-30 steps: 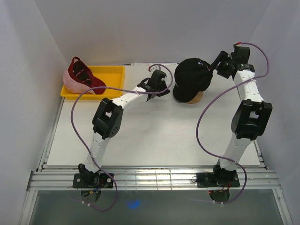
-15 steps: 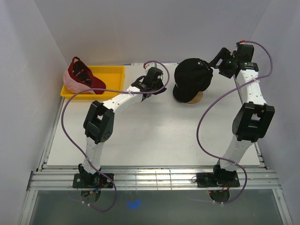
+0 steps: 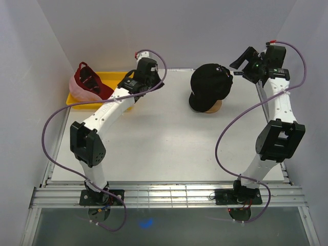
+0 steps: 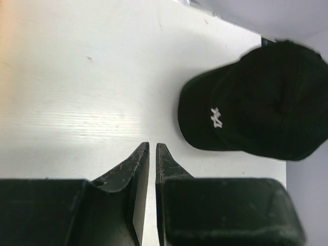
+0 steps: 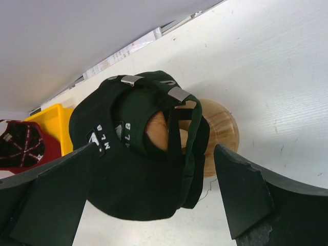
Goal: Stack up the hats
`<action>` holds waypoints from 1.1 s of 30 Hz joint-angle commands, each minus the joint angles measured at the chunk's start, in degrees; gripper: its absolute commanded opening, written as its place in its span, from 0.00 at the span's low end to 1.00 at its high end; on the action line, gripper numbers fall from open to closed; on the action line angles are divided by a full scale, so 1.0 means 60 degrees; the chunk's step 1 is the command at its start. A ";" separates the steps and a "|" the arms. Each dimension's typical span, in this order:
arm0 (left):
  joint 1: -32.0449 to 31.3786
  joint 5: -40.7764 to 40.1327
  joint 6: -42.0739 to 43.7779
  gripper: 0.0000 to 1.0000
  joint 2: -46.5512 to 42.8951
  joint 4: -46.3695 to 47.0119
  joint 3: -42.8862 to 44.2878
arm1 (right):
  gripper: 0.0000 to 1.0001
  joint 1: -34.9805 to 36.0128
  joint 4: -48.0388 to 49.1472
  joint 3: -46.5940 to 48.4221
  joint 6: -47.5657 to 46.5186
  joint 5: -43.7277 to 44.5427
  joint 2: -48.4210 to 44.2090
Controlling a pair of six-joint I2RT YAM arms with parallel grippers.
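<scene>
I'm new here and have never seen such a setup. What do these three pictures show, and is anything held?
Two white robot arms stand at the near edge of the table. One picture looks down from above; the others come from cameras on each wrist. The left fingers are closed on nothing; the right fingers are spread wide, holding nothing, facing a black cap on a wooden stand. A dark green cap shows there too. A dark red cap and a pink cap lie at the yellow tray, far left.
</scene>
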 commanded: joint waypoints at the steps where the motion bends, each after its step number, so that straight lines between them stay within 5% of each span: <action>1: 0.1262 -0.0321 0.0333 0.24 -0.1164 -0.1088 0.0268 | 0.98 -0.0024 -0.0066 -0.0200 0.0207 -0.0470 -0.1040; 5: 0.3209 -0.0116 0.0421 0.32 -0.1575 -0.1631 0.0413 | 0.98 0.0093 0.0212 -0.1150 0.0383 -0.1172 -0.1920; 7: 0.4148 -0.0202 0.0581 0.51 -0.1459 -0.1923 0.0545 | 0.98 0.0487 0.0270 -0.1474 0.0383 -0.1218 -0.2518; 14: 0.6213 -0.0935 0.0699 0.57 -0.0464 -0.2174 0.0955 | 0.98 0.3021 0.0563 -0.2646 0.0017 -0.0500 -0.3869; 33: 0.7022 -0.2180 0.0832 0.56 0.2378 -0.2466 0.3416 | 0.96 0.4664 0.1003 -0.3732 -0.0467 -0.0616 -0.3900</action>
